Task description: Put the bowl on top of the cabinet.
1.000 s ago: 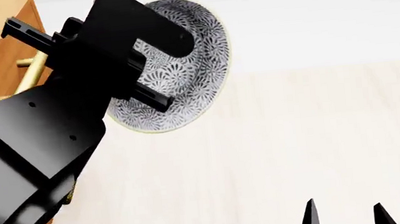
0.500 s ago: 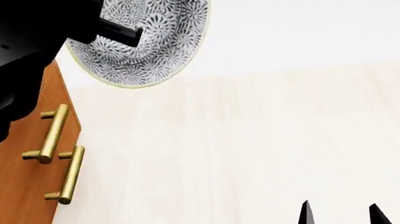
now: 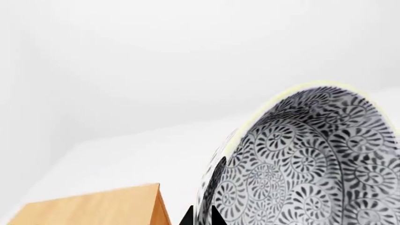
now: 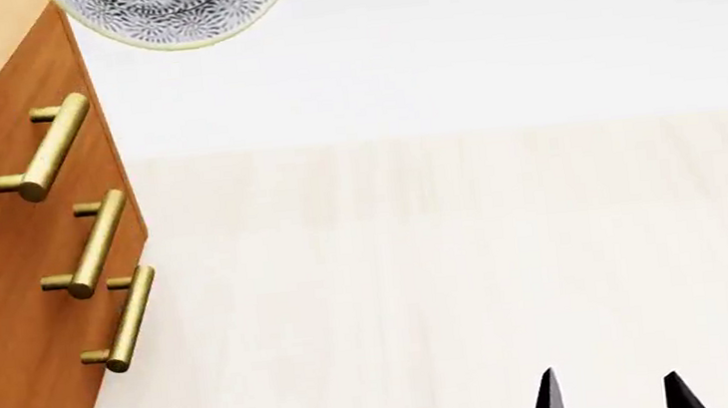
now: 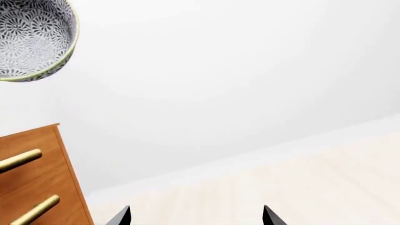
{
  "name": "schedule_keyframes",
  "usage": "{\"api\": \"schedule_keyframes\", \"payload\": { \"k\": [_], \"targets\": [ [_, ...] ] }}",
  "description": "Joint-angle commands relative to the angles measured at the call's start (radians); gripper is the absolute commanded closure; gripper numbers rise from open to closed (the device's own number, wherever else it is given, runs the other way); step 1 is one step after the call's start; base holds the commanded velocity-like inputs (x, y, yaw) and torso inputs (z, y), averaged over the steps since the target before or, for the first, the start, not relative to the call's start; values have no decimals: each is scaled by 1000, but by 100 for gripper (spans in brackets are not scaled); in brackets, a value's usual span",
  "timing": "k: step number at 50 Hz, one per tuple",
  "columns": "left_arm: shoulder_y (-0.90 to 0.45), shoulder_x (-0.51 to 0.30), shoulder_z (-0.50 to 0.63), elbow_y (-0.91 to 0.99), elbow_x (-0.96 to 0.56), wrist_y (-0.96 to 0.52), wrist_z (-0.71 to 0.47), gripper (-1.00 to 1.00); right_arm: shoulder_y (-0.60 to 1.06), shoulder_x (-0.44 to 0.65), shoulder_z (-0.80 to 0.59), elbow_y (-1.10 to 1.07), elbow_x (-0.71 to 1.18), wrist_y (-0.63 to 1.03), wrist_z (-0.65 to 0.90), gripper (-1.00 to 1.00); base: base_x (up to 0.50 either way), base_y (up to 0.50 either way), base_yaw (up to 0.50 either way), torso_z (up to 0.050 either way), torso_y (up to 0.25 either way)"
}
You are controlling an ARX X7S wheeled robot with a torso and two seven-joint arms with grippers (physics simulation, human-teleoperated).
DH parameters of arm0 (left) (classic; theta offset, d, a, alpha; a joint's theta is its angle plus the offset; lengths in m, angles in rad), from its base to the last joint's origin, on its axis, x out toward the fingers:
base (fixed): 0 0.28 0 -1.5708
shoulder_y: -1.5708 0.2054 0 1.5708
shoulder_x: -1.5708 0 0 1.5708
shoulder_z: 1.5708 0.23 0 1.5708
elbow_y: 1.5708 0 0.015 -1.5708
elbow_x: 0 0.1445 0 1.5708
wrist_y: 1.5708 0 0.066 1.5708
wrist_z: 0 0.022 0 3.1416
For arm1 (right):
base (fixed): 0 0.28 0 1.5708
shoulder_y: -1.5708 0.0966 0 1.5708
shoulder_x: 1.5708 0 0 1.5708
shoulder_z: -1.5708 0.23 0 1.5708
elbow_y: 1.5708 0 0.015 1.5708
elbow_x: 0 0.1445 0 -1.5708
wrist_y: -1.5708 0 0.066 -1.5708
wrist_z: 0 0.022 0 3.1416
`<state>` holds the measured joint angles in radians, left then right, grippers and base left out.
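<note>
one bowl (image 4: 172, 12) in play, one cabinet (image 4: 12, 298), and three brass bar handles (image 4: 45, 145) counted down the drawer fronts in the head view. the bowl is up at the very top edge of that view, only its lower patterned curve showing, above and just past the cabinet's front corner, not resting on anything visible. the left wrist view has it huge and tilted, the floral inside of the bowl (image 3: 306, 164) facing the camera with the pale rim arcing over it, and nothing in it. the left gripper (image 3: 201, 216) shows just two dark tips at the frame edge, pinched on the bowl's rim, one tip each side of the wall. below that, a slice of the cabinet's lighter wood top (image 3: 93, 208), well under the bowl.

from the right wrist view the bowl (image 5: 34, 37) floats high over the cabinet's corner (image 5: 37, 173), two handles visible there. the right gripper (image 4: 610, 401) hangs low over the pale floor (image 4: 478, 273), its two black tips apart with nothing between them.

compared with half a second back, the bowl has climbed almost out of the head view, the black left arm has left the frame, and the third, upper handle has come into sight.
</note>
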<state>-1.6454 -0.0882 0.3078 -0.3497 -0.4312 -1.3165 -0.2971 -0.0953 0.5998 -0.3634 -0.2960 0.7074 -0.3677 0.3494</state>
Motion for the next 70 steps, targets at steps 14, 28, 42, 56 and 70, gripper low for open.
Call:
{"api": "schedule_keyframes", "payload": {
  "k": [14,28,42,56,70],
  "targets": [
    [-157,-32,-76,-309,18,192,77,100,38,-21,-11,34,-29,24,-7,-100,0,0,0,0,1],
    [-177,-77,-165,-365,-22,261,98,100,59,-32,-23,54,-42,42,-6,-100,0,0,0,0,0],
    [-239,-92,-202,-624,-13,454,177,100,93,-42,-24,92,-32,67,-2,-100,0,0,0,0,1],
    [-395,-71,-229,-957,29,621,234,100,85,-34,-8,88,-25,58,3,-100,0,0,0,1,1],
    [-453,-96,-432,-952,-17,593,158,100,86,-32,-2,95,-9,59,1,-100,0,0,0,0,0]
  ]
}}
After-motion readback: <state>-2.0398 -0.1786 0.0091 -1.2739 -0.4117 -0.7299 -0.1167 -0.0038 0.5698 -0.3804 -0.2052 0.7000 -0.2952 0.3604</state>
